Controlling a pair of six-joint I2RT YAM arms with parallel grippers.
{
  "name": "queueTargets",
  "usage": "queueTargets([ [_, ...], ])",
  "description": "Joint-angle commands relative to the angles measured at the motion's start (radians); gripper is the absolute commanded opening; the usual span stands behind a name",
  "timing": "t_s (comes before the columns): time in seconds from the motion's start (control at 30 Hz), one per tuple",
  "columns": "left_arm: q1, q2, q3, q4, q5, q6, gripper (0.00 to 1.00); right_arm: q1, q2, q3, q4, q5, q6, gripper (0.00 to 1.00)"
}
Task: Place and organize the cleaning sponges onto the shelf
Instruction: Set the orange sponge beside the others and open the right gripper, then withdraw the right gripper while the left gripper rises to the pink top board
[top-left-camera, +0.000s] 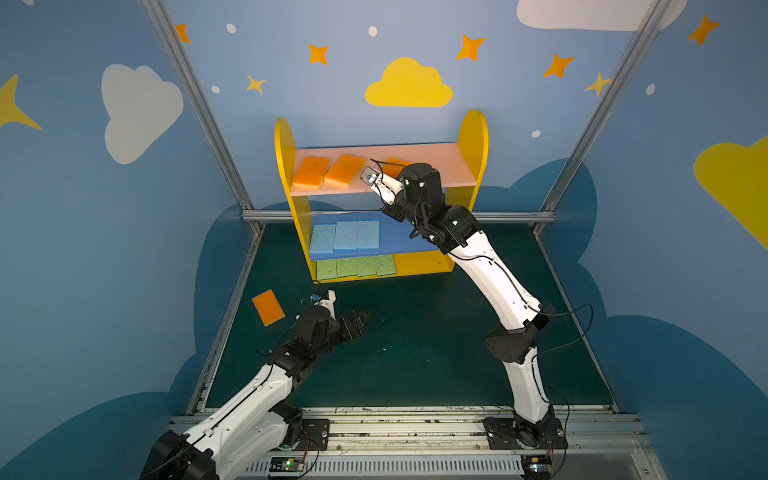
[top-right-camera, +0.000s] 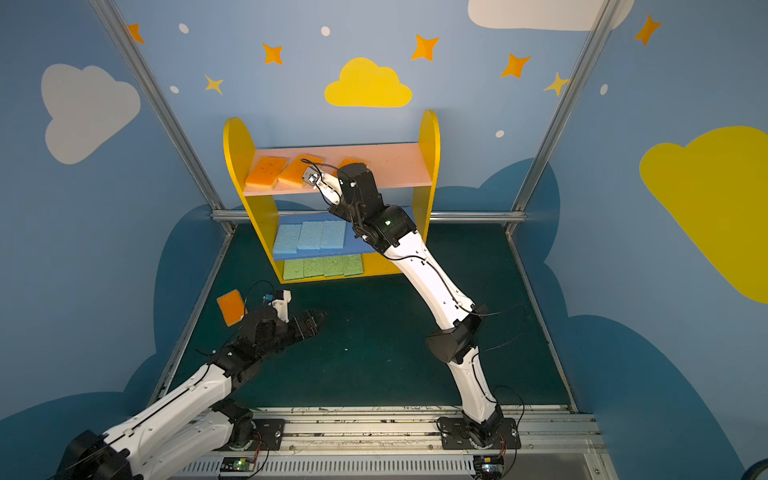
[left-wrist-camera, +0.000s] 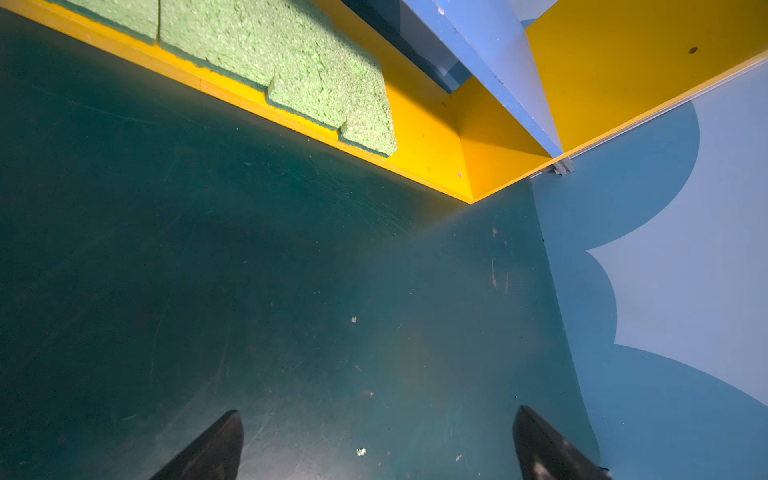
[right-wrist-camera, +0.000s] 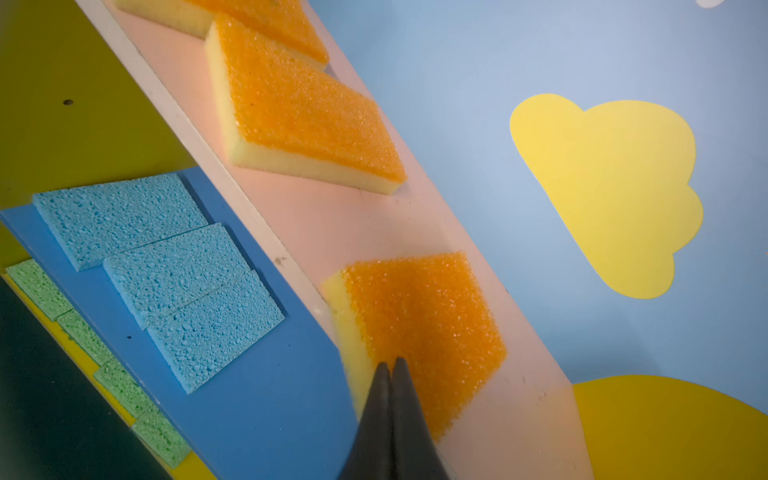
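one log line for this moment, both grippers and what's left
right gripper: shut, tips at third orange sponge on pink board | left gripper: open, empty, above table | remaining: loose orange sponge on table

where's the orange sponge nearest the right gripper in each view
In a top view: the orange sponge lies on the pink board, mostly hidden behind the right arm.
In a top view: same spot, peeking out above the arm.
Left wrist: not in it.
Right wrist: lower middle, at the tips of the shut right gripper.
Shared landmark: the blue board, in all four.
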Motion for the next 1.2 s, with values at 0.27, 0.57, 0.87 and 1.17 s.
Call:
queueTargets([
  [0.27,0.004,0.022,0.066,-0.027,-0.008,0.007,1.00,-0.028,0.034,0.020,0.065,-0.108,0.070,0.49],
  [0.57,0.002,0.077,0.111,-0.020,0.007,0.011,1.00,-0.089,-0.121,-0.087,0.011,-0.304,0.309,0.68],
  [0.87,0.002,0.088,0.175,-0.045,0.002,0.029,1.00,-0.188,-0.296,-0.248,0.081,-0.511,0.617,0.70],
  [1.17,0.002,0.206,0.507,-0.185,0.057,0.193,0.75,-0.372,-0.442,-0.489,0.253,-0.716,0.888,0.60],
])
